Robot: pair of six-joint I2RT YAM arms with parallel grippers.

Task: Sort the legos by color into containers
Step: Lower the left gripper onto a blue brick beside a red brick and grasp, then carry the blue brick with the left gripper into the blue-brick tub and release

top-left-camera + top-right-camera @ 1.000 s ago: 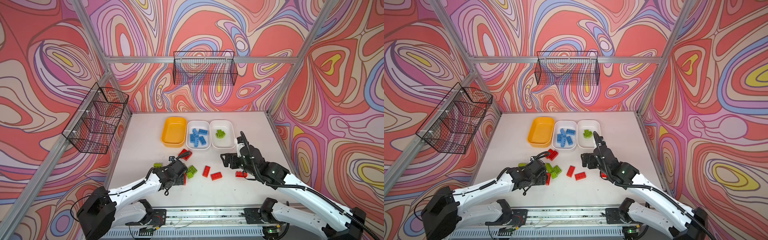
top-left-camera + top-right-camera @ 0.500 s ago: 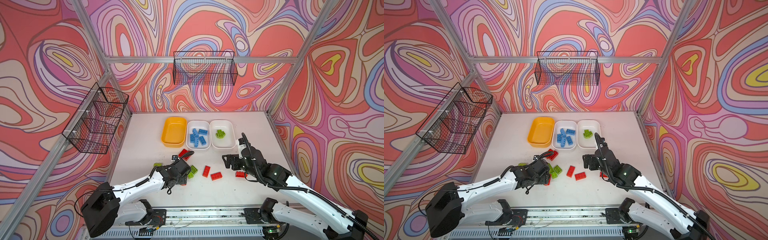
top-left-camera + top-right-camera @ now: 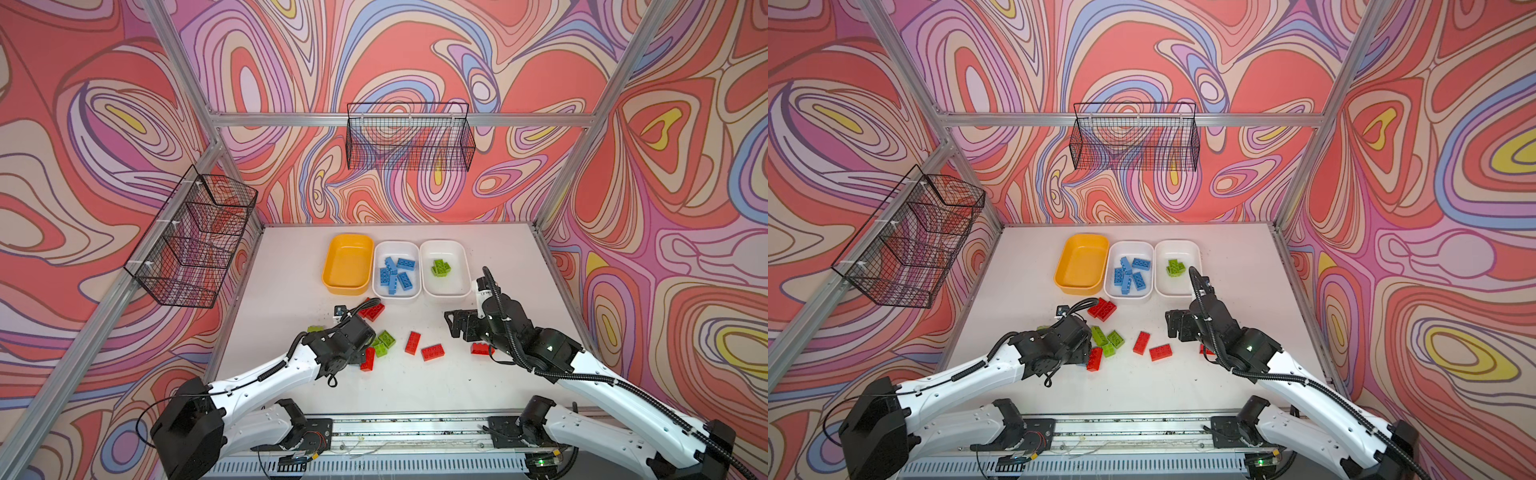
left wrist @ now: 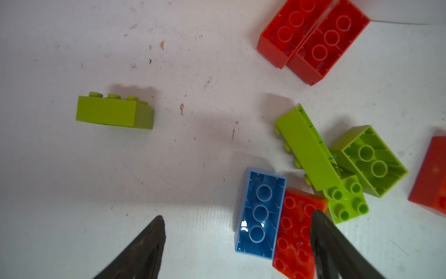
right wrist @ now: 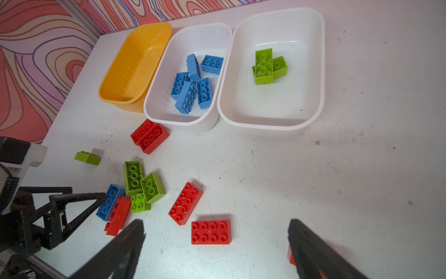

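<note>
One light, rigid blue lego is judged best taken across its smooth long sides by the left gripper, spread empty like the right gripper.

Toward the back of the table three tubs are set side by side: the left tub, the middle tub with a cluster of bricks in it, and the right tub with a few bricks in it. Just before the left and middle tubs a touching pair of bricks is laid. Nearer the front a heap is gathered, with two bricks to its right and one brick farther right.
</note>
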